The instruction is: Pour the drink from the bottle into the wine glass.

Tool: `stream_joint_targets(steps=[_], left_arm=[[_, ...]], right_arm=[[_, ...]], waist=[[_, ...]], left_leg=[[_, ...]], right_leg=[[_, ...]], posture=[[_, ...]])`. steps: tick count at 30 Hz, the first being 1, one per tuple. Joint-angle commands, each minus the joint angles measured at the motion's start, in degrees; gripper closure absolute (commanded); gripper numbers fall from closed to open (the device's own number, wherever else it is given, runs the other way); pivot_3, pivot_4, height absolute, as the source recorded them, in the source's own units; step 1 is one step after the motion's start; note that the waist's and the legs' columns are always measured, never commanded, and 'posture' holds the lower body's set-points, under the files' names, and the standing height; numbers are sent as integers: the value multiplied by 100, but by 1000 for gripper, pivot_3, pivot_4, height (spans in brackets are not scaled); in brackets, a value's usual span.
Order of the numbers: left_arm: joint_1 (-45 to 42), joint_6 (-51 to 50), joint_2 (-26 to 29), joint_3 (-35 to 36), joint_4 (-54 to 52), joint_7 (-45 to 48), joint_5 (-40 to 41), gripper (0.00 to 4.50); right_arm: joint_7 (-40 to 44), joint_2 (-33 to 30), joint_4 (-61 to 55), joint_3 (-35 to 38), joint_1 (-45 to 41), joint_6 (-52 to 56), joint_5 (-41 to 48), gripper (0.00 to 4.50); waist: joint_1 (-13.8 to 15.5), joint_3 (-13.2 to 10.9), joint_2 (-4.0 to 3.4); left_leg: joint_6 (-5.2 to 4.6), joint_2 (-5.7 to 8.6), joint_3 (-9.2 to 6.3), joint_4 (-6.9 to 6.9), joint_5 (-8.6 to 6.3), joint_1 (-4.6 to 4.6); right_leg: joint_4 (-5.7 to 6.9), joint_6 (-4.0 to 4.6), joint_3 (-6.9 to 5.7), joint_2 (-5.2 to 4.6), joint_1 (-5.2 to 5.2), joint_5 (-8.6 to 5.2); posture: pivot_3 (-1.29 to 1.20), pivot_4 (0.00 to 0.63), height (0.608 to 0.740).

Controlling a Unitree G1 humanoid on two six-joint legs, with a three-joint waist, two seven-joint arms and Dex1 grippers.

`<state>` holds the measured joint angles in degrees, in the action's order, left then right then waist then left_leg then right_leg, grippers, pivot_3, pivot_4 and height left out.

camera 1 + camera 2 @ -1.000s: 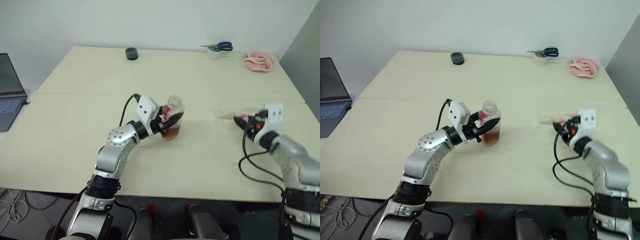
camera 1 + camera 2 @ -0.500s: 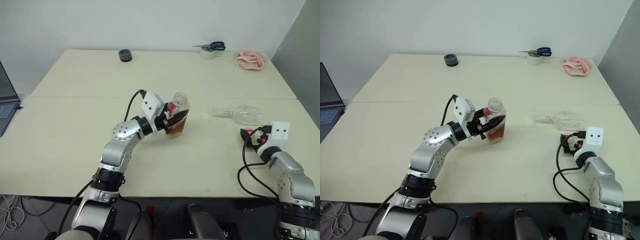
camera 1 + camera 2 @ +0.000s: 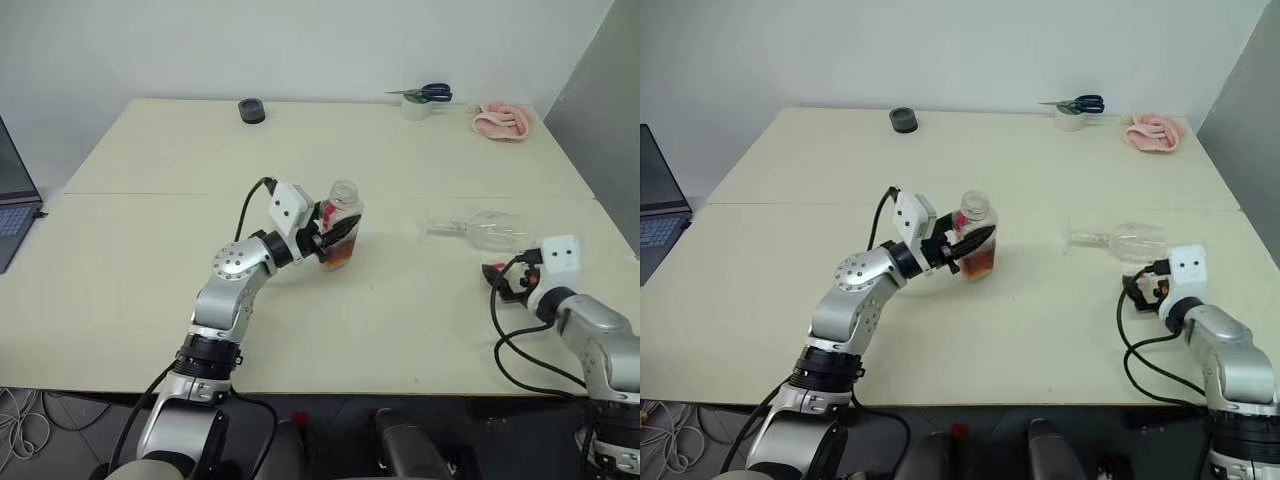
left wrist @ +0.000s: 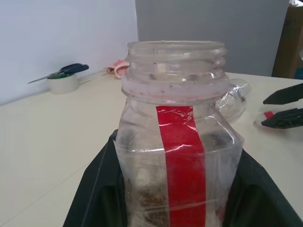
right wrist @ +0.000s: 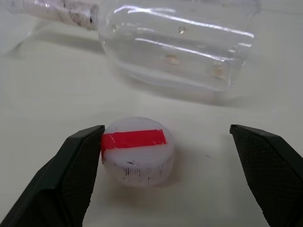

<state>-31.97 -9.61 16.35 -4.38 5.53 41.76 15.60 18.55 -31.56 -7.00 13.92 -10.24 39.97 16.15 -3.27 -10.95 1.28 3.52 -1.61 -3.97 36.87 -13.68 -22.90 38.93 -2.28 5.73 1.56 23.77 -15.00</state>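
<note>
Two pincers: left pincer (image 3: 335, 236) clamping bottle (image 3: 342, 224), right pincer (image 5: 165, 165) wide around cap (image 5: 137, 150)

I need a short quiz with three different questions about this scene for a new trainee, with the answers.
1. True or false: the wine glass stands upright on the table.
2. What does the left pincer hold? A) scissors B) the bottle C) a cloth
3. Fill in: the cap lies between the fingers of the open ____ pincer.

Key: 1. False, it lies on its side. 2. B; the bottle is uncapped, with the drink at its bottom. 3. right.
</note>
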Motion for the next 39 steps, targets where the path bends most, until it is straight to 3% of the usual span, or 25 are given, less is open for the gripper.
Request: stream_joint_targets(steps=[1, 6, 11, 17, 22, 26, 32, 36, 39], left_arm=[[-139, 152, 10, 103, -119, -15, 18, 2684], [-117, 134, 25, 125, -155, -29, 13, 2684], [-97, 125, 71, 149, -169, -21, 21, 2684], [-121, 135, 131, 217, -73, -47, 22, 2684], [-183, 192, 139, 224, 59, -39, 17, 2684], [-228, 223, 190, 302, 152, -68, -8, 2684], [-431, 194, 445, 845, 662, -703, -127, 2684], [-732, 341, 621, 1256, 1295, -1413, -330, 2684], [-819, 438, 761, 1456, 1618, -1684, -391, 2685]], right_arm=[[-318, 188, 237, 184, -64, -258, -155, 0], [-651, 819, 536, 686, 87, -1209, -22, 0], [-485, 933, 257, 688, 125, -1325, 99, 0], [-187, 332, 3, 376, 43, -1277, -217, 0], [-164, 337, 82, 506, -156, -1159, 9, 0], [175, 303, -566, 503, -304, -895, 541, 0], [1667, -905, -2059, -410, -983, 880, 1934, 0], [1973, -695, -2053, -1484, -2133, 1052, 1930, 0], [1835, -97, -1621, -1990, -2761, 780, 1650, 0]], waist=[[2, 0, 0], [1, 1, 1], [2, 1, 0], [-3, 0, 0], [1, 0, 0], [-7, 0, 0], [-32, -2, -3], [-48, -2, -2], [-16, -2, -1]], left_leg=[[0, 1, 0, 0, 0, 0], [0, 0, -3, 3, 0, 3], [0, 2, -3, 3, 0, 1], [0, 2, -2, 2, 0, 3], [0, 0, -4, 0, 0, 3], [0, 1, -3, 2, 0, 2], [0, -2, -7, 1, 0, 4], [-1, -7, -20, 3, 0, 4], [0, -7, -23, 1, 0, -4]], right_leg=[[0, 0, 0, 0, 0, 0], [0, 0, -3, 0, -5, 0], [0, -1, -3, -2, -5, 0], [2, -1, -2, -2, -4, 0], [0, 0, -5, 0, -4, 0], [1, 0, -2, -1, -4, 0], [1, 0, -5, 1, -4, 0], [3, 1, -17, 10, -6, 1], [-7, 1, -21, 9, -4, 1]], posture=[[0, 150, 740], [0, 150, 740], [0, 150, 740], [0, 150, 740], [0, 150, 740], [0, 150, 740], [0, 150, 740], [0, 150, 740], [0, 150, 740]])
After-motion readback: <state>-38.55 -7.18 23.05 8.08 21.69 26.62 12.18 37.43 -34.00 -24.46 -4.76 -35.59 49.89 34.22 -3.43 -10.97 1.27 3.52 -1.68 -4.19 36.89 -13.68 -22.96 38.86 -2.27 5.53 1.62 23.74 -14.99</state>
